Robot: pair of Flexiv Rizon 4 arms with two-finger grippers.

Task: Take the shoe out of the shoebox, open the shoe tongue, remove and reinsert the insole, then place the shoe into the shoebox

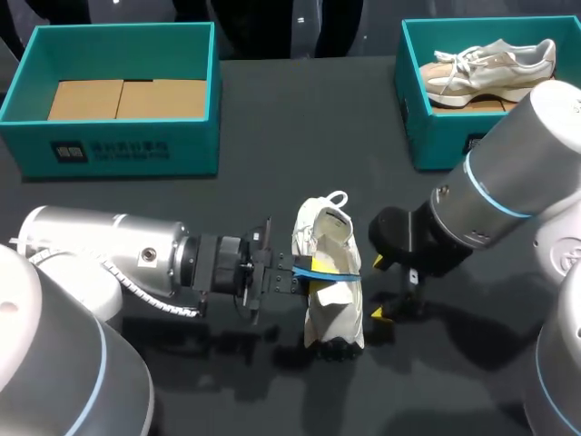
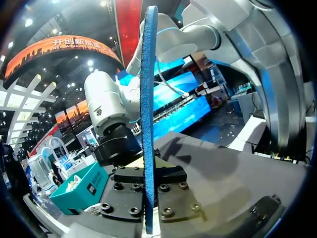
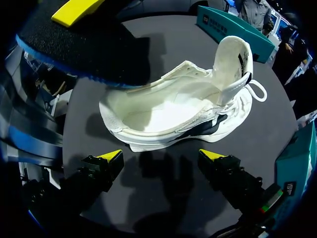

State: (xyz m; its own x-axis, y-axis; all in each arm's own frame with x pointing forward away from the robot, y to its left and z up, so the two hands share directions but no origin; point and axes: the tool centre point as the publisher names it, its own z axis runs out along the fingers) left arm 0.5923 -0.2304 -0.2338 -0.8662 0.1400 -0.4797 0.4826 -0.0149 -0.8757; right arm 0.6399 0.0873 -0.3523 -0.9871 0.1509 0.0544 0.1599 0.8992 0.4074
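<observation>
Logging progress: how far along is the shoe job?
Done: white sneaker out on the black table, its blue-edged black insole pulled. In hand: left gripper clamps that insole above the sneaker; right gripper open beside it. Left: reinsert, then box it in the empty teal shoebox.

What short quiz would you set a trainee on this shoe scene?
1. True or false: the white shoe lies on the dark table.
2. Which one holds the blue insole? A left gripper; B right gripper; C neither.
3. Fill in: the right gripper's fingers are ____ (open or shut).
Key: 1 true; 2 A; 3 open.
</observation>
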